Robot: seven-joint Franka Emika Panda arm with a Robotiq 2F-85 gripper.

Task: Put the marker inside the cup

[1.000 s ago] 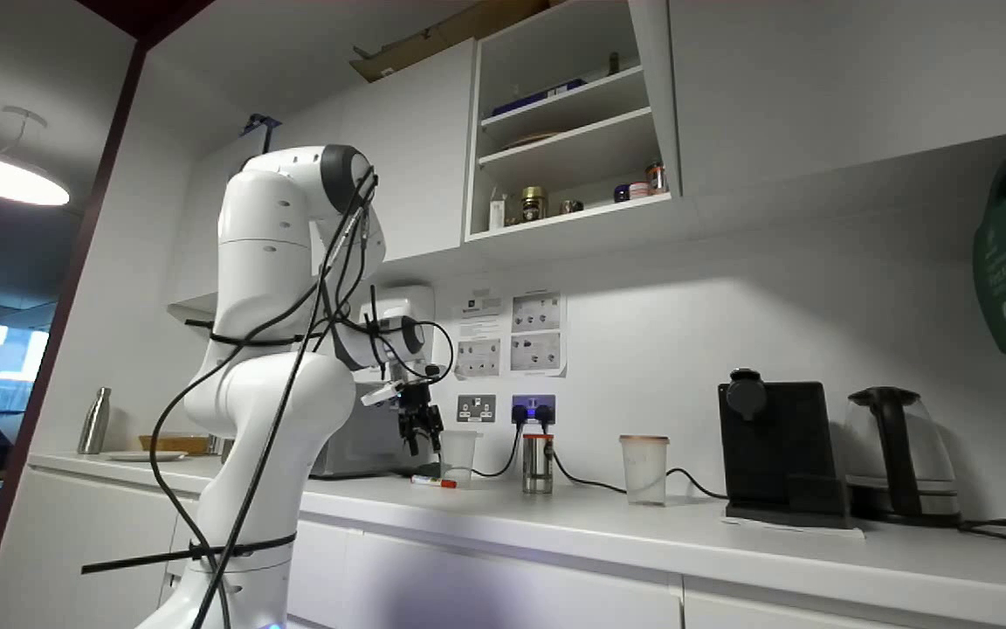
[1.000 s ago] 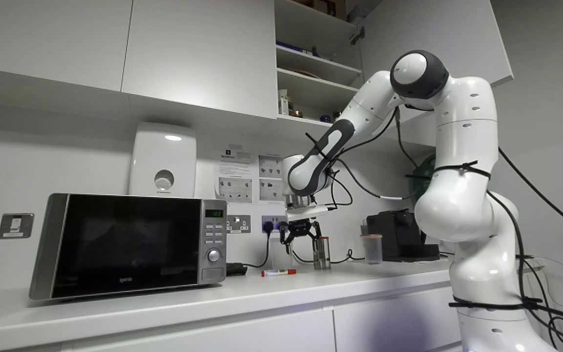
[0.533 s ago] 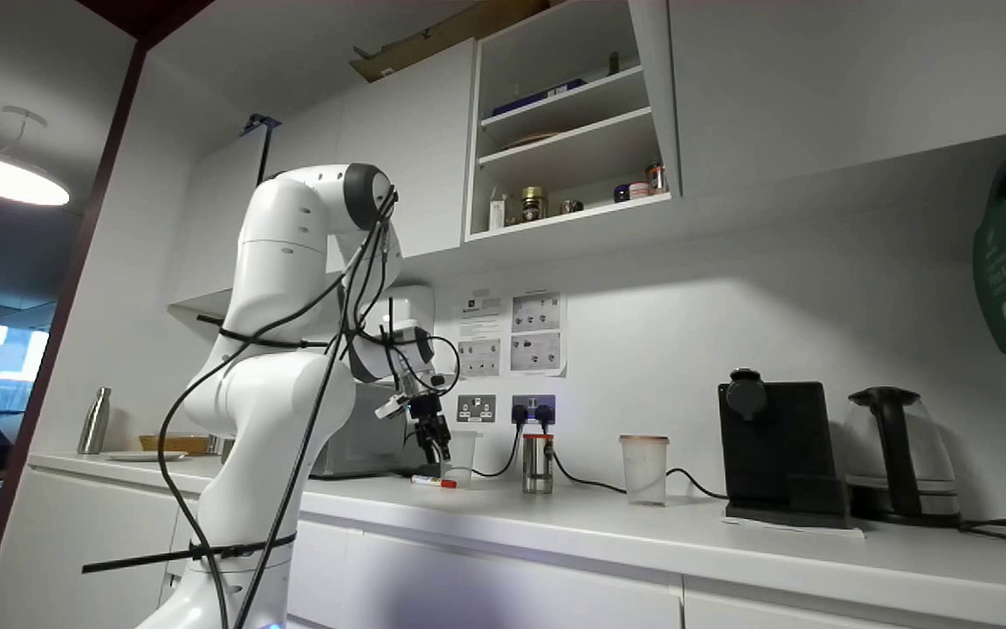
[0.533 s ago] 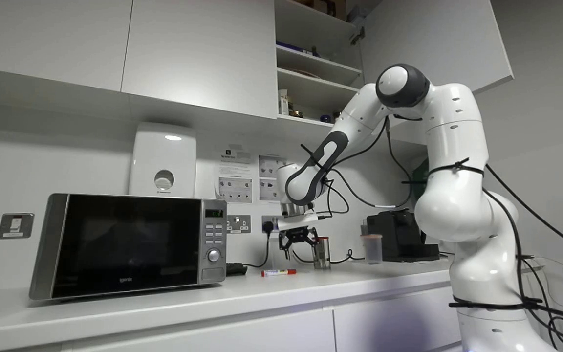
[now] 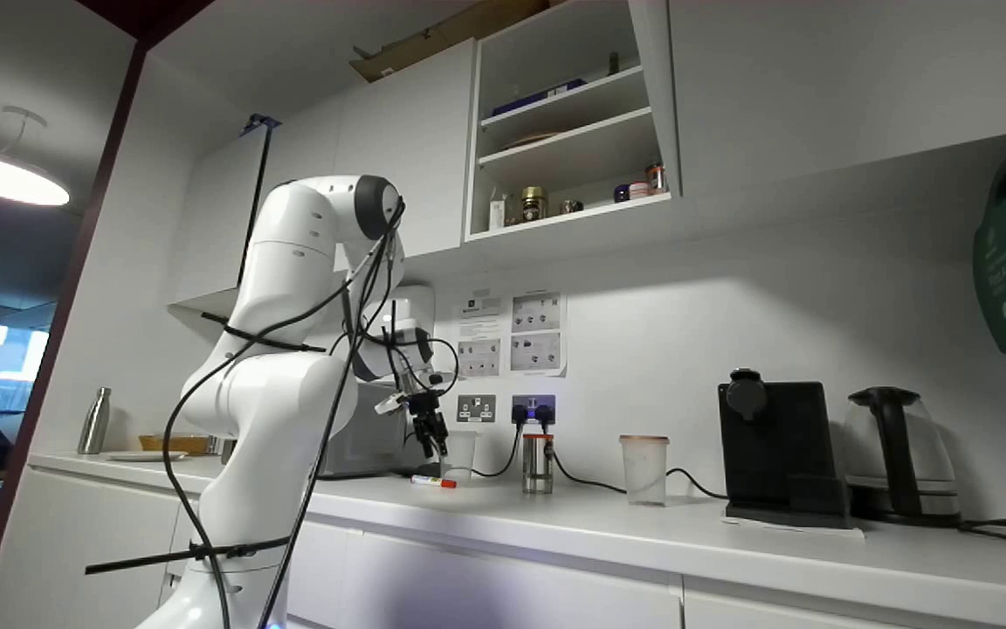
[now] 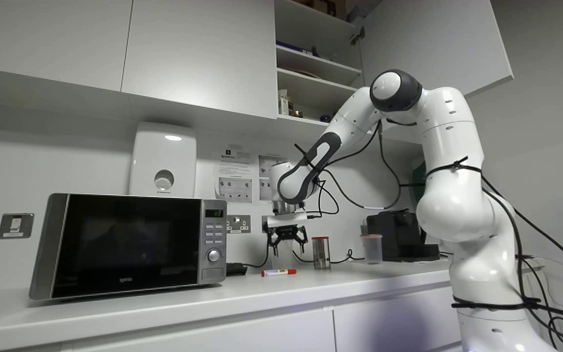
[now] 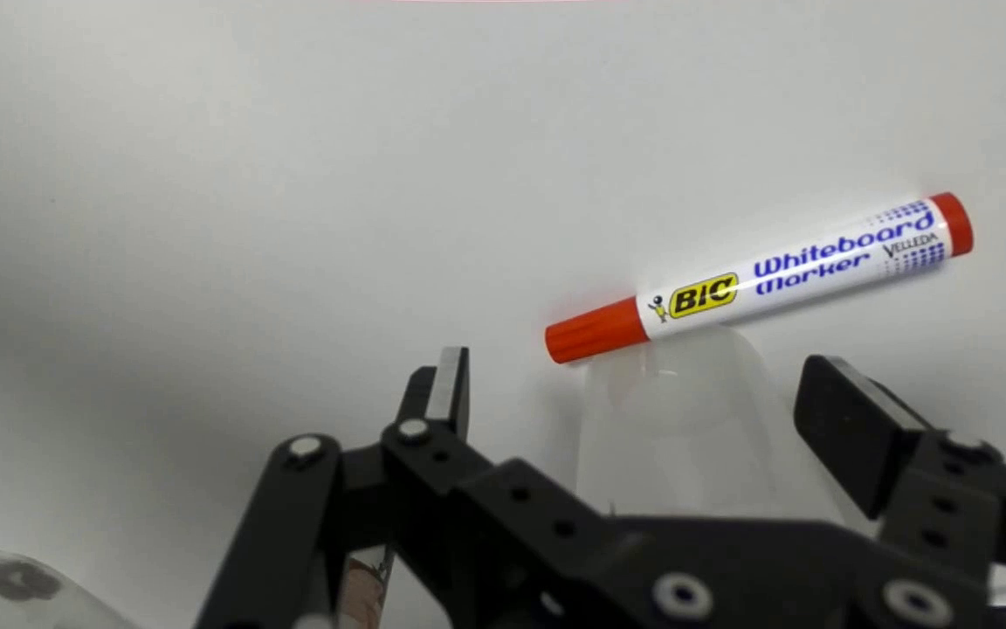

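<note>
A red-capped white marker [image 7: 782, 266] lies flat on the white counter, its capped end just by the base of a clear, translucent cup [image 7: 686, 419]. The marker [image 5: 433, 481] and the upright cup [image 5: 461, 459] appear in both exterior views, though the cup [image 6: 282, 259] is partly behind my fingers. My gripper [image 7: 643, 397] stands open above the counter, its jaws wide apart with nothing between them. From the wrist, the cup shows beyond the gap and the marker lies past the fingertips. In an exterior view, my gripper [image 6: 289, 251] hangs above the marker.
A microwave [image 6: 135, 244] stands close by on the counter. A metal canister with a red lid [image 5: 538, 463], an orange-lidded tub [image 5: 644, 472], a black coffee machine [image 5: 778, 454] and a kettle [image 5: 905, 454] line the wall. Loose power cables run behind them.
The arm has moved sideways. My gripper has shifted toward the microwave and levelled out, its jaws staying open. Marker and cup have not moved.
</note>
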